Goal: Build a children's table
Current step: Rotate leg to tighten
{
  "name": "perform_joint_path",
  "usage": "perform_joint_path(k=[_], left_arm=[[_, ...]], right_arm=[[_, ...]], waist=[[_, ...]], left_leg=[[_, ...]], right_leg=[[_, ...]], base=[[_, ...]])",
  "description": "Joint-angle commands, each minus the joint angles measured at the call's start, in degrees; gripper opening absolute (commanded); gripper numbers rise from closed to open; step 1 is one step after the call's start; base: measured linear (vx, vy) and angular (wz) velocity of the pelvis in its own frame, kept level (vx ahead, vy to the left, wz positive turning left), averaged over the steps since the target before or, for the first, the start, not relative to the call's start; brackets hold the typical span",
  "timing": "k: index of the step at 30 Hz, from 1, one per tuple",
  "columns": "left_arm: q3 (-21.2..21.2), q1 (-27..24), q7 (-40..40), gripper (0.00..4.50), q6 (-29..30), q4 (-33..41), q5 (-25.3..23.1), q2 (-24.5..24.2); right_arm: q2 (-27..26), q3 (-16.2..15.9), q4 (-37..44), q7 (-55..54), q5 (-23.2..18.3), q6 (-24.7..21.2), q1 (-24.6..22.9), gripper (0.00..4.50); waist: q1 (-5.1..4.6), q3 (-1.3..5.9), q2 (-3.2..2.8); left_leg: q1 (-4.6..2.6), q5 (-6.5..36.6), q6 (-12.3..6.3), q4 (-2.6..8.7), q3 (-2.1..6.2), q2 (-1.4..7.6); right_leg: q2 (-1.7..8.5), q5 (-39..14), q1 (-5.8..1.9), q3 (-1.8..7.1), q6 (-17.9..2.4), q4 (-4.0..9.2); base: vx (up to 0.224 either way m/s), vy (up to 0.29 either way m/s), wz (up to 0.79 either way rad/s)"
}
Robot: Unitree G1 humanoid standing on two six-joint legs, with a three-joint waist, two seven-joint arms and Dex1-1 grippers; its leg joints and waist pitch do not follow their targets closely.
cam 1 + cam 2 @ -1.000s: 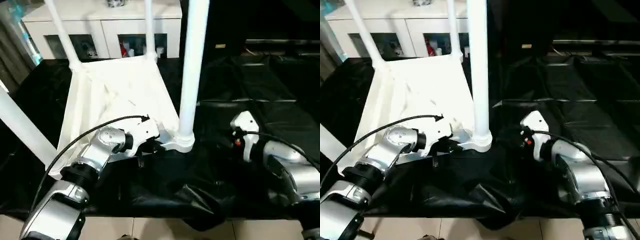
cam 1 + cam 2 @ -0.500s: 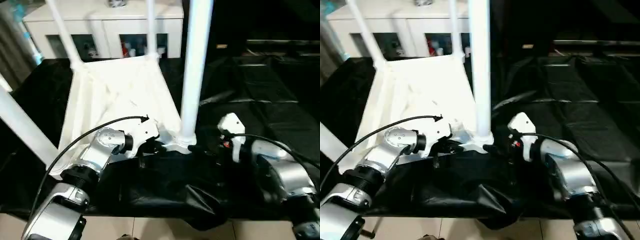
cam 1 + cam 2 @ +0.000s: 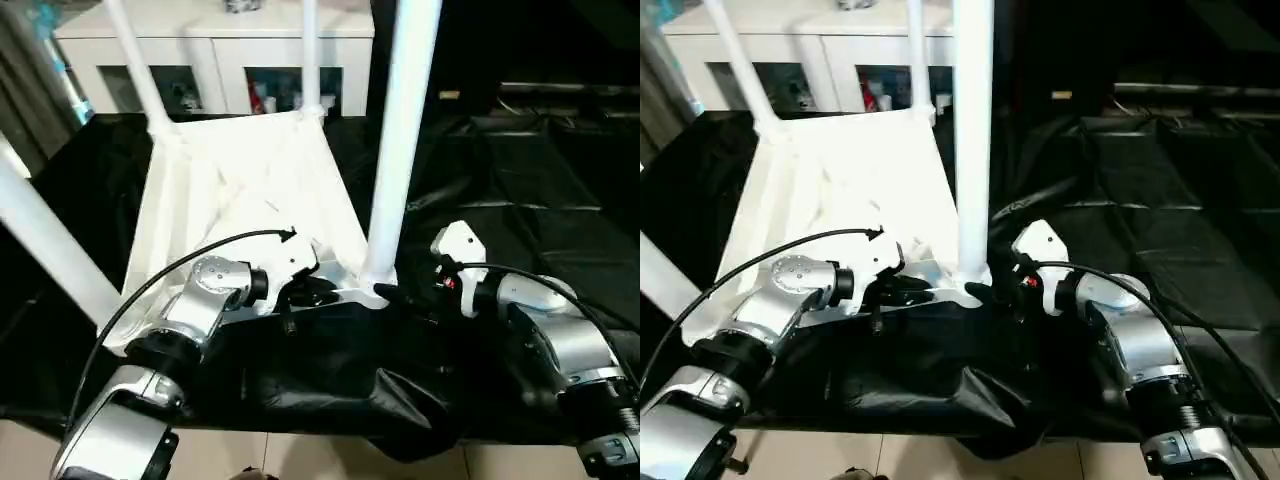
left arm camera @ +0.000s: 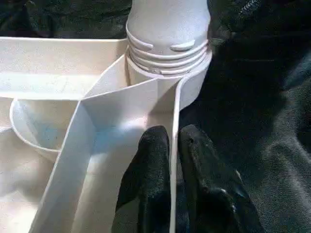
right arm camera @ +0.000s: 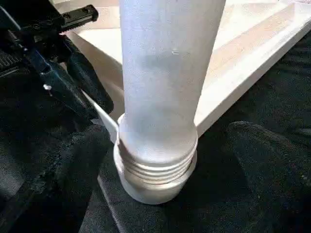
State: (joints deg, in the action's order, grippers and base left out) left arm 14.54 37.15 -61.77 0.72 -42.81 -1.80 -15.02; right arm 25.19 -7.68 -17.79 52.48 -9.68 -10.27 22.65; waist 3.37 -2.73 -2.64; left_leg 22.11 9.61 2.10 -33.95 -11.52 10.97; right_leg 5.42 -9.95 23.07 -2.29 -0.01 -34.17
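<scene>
The children's table (image 3: pixel 250 180) lies upside down on black cloth, all-white, its ribbed underside up and its legs standing in the corner sockets. The near right leg (image 3: pixel 400 140) rises from its socket (image 4: pixel 167 63). My left gripper (image 4: pixel 174 145) is shut on the thin near rim of the top, one black finger (image 4: pixel 150 184) on each side, just beside that socket. My right gripper (image 5: pixel 165 160) is open, its fingers (image 5: pixel 73 160) standing left and right of the leg's base without touching it.
A white cabinet (image 3: pixel 220 40) with glass doors stands behind the table. Black cloth (image 3: pixel 520 170) covers the whole work surface and bunches into a fold (image 3: pixel 400 400) at the front edge. The near left leg (image 3: pixel 50 245) slants across the left side.
My right arm has moved left from open cloth to the near right leg's base, and its fingers have spread wider. My left gripper stays on the rim.
</scene>
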Motion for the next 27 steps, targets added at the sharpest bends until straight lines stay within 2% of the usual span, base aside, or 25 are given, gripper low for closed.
perform_joint_path(k=[1, 8, 9, 14, 22, 25, 27], left_arm=[[0.72, -0.03, -0.77, 0.58, 0.32, -2.91, -0.72, -0.55], [2.09, 0.74, -2.52, 0.58, -0.77, -5.26, -2.13, -1.47], [2.13, 0.75, -2.5, 0.3, -0.82, -5.33, -2.18, -1.47], [1.27, 2.2, -2.5, 0.08, -1.26, -7.36, -1.59, -0.61], [1.75, 2.37, -5.37, 0.08, -1.4, -8.29, -1.06, -0.82], [2.1, 2.46, -5.12, 0.08, -2.29, -8.68, -1.63, -0.77], [2.12, 2.51, -5.11, 0.08, -2.43, -8.8, -1.71, -0.74]], right_arm=[[-0.11, 0.01, -0.48, 0.36, -0.37, 1.34, 0.24, 4.5], [0.07, 0.43, -0.64, 0.85, -0.28, 1.73, 0.0, 4.5], [0.08, 0.45, -0.65, 0.86, -0.28, 1.75, 0.0, 4.5], [-0.25, 0.25, -1.65, 0.89, 0.05, 2.27, 0.61, 4.5], [-0.99, -1.48, -4.5, 0.97, 2.06, 4.15, 2.41, 4.5], [-1.66, -2.12, -6.98, 0.79, 3.03, 5.53, 4.03, 4.5], [-1.78, -2.21, -7.49, 0.77, 3.22, 5.88, 4.3, 4.5]], waist=[[-0.01, 3.76, 1.25], [-0.09, 3.85, 1.17], [-0.08, 3.85, 1.2], [-0.1, 3.81, 1.33], [-0.12, 3.85, 1.36], [-0.21, 3.83, 1.71], [-0.19, 3.81, 1.49]], left_leg=[[-1.18, 14.4, -2.79, 3.84, 0.89, 1.71], [-1.12, 13.68, -3.01, 3.85, 0.94, 1.75], [-1.13, 13.64, -3.06, 3.82, 0.91, 1.73], [-1.19, 13.95, -3.02, 3.77, 0.84, 1.67], [-1.07, 13.37, -3.25, 3.75, 0.85, 1.74], [-1.03, 13.02, -3.59, 3.73, 0.83, 1.78], [-1.12, 13.04, -3.46, 3.77, 0.83, 1.82]], right_leg=[[2.45, -15.25, -2.26, 1.36, -11.67, 4.25], [2.36, -13.36, -2.34, 1.35, -12.22, 4.02], [2.37, -13.16, -2.36, 1.35, -12.4, 4.0], [2.42, -14.31, -2.33, 1.36, -12.33, 4.14], [2.48, -13.58, -2.39, 1.35, -12.8, 4.0], [2.49, -13.54, -2.37, 1.29, -12.98, 3.96], [2.47, -13.73, -2.3, 1.32, -12.93, 3.92]], base=[[0.0, 0.0, 0.0], [0.0, 0.0, 0.0], [0.0, 0.0, 0.0], [0.0, 0.0, 0.0], [0.0, 0.0, 0.0], [0.0, 0.0, 0.0], [0.0, 0.0, 0.0]])
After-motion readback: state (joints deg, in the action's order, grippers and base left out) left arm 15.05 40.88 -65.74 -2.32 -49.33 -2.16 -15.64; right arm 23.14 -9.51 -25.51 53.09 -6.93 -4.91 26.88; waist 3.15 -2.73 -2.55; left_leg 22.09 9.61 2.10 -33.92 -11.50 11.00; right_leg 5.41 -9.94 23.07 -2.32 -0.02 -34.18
